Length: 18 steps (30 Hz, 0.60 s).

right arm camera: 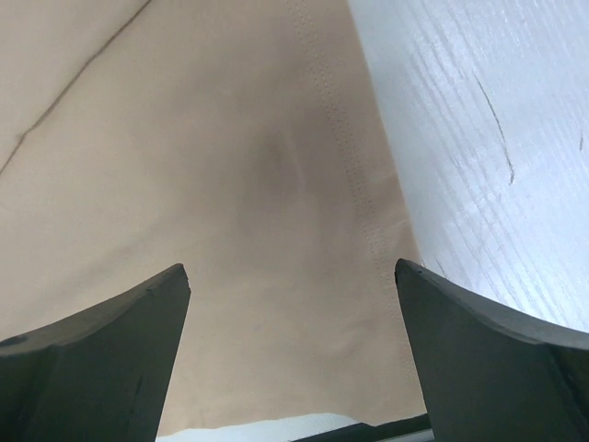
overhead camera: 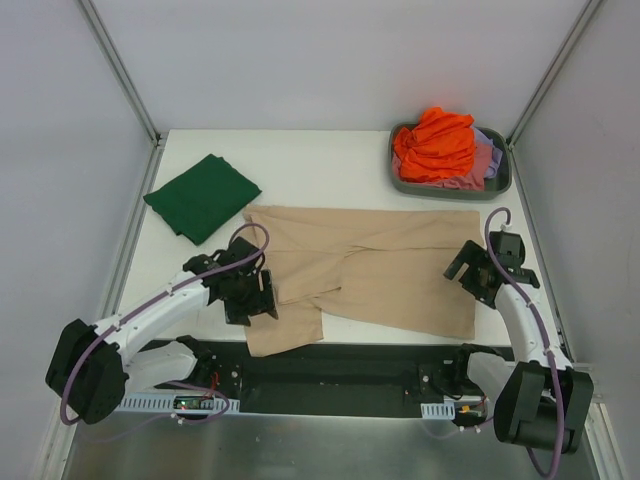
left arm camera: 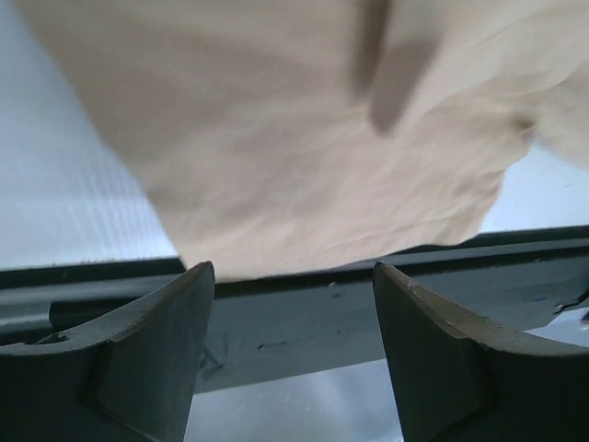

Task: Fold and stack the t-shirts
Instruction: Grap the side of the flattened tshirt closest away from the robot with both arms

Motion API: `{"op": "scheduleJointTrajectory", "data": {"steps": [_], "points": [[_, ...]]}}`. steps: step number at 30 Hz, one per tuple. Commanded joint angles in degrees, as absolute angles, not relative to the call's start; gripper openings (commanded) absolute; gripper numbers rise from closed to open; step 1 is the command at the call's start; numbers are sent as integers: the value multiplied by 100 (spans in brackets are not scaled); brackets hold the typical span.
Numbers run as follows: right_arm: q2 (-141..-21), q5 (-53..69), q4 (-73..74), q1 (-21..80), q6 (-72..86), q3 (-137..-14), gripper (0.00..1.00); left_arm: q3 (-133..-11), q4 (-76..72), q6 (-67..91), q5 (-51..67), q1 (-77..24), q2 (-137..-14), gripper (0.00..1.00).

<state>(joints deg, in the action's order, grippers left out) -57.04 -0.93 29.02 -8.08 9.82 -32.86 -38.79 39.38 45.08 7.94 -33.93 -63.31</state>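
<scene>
Beige t-shirt point(overhead camera: 390, 265): spread flat on tabletop point(overhead camera: 320, 160)
Left hand point(overhead camera: 262, 300): released, over its near-left flap
Right hand point(overhead camera: 460, 268): released, over its right edge

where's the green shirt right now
In the top view, the folded green shirt lies at the far left of the table, just left of the spread beige shirt.
</scene>
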Motion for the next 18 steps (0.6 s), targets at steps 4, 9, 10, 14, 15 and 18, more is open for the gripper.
{"op": "scheduleJointTrajectory", "data": {"steps": [4,9,10,14,15,18], "points": [[-6010,448,2637,-844,1247,-3138,96,-3559,4492,4807,712,-3498,-6318,72],[-6486,448,2576,-844,1186,-3147,96,-3805,3885,4606,1169,-3498,-7214,73],[-6539,500,2497,-844,1213,-3129,96,-3858,3867,4562,1117,-3498,-7399,73],[-6881,747,2163,-835,1327,-3050,96,-4226,3824,4447,844,-3445,-8145,73],[-7004,721,2136,-835,1362,-3076,96,-4341,3797,4421,826,-3428,-8321,73],[-7425,501,2162,-835,1406,-3313,96,-4648,3701,4386,739,-3331,-8744,73]]}}
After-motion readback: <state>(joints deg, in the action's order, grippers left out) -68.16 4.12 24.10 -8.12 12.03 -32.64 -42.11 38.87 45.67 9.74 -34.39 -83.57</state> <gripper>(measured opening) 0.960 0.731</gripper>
